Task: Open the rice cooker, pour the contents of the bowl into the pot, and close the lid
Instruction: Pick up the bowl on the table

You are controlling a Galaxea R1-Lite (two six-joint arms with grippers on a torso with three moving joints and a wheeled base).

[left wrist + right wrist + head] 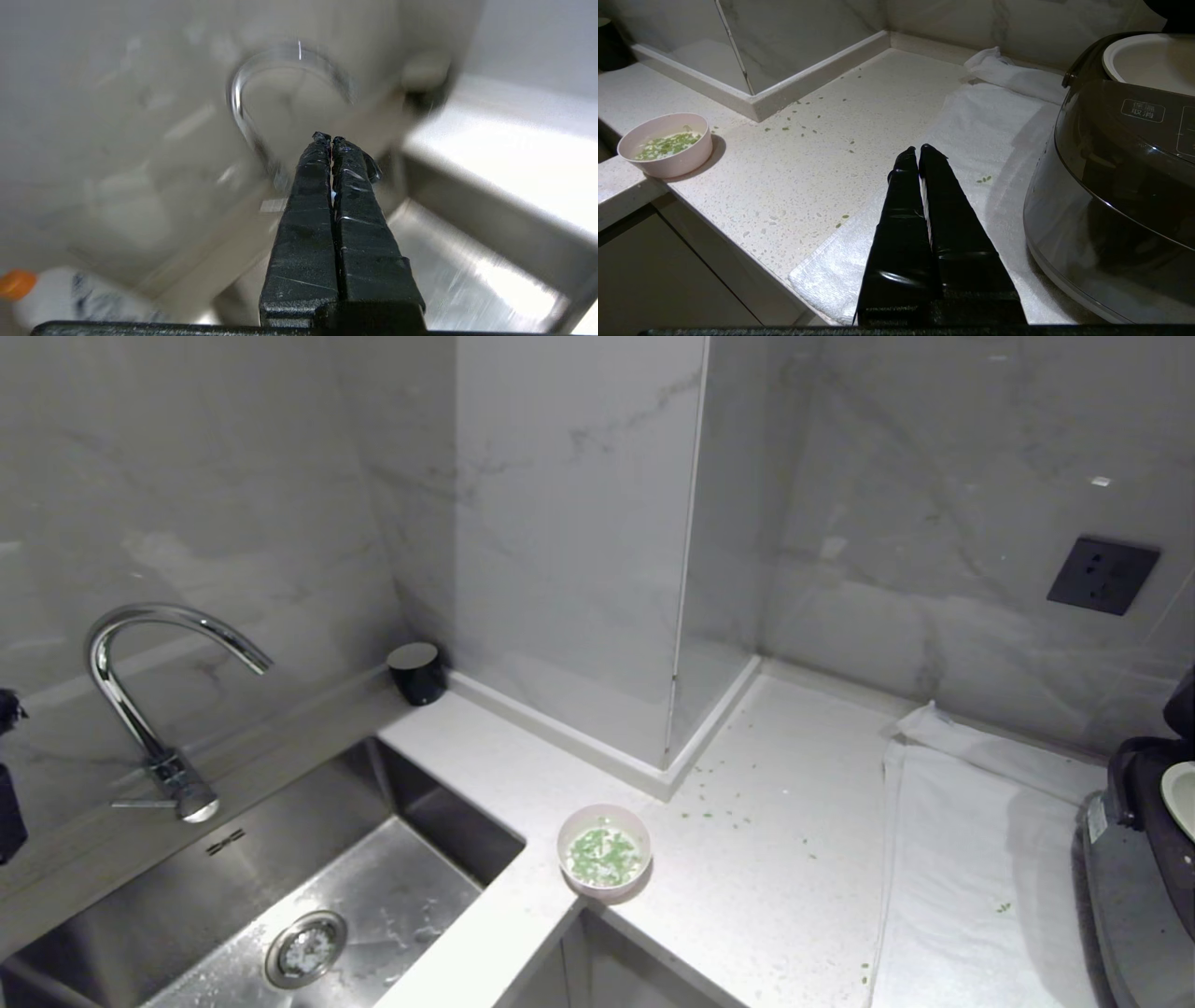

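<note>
Head view: bowl (604, 853) sits at the counter (775, 859) corner right beside the sink (308, 896), probably so we can reach it w/ the left arm; cooker (1153, 840) is well apart at far right on a towel (971, 859), only its edge showing. Our left gripper (331, 139) hangs over the sink facing the tap (280, 88), fingers pressed together, holding nothing. Right gripper (918, 150) is parked over the towel near the cooker, also closed & empty. Bowl is small, pale pink, whitish inside, w/ green bits (605, 855) in liquid; more bits lie scattered on the counter. Lid looks raised: a white round rim shows at the cooker's top in the right wrist view.
</note>
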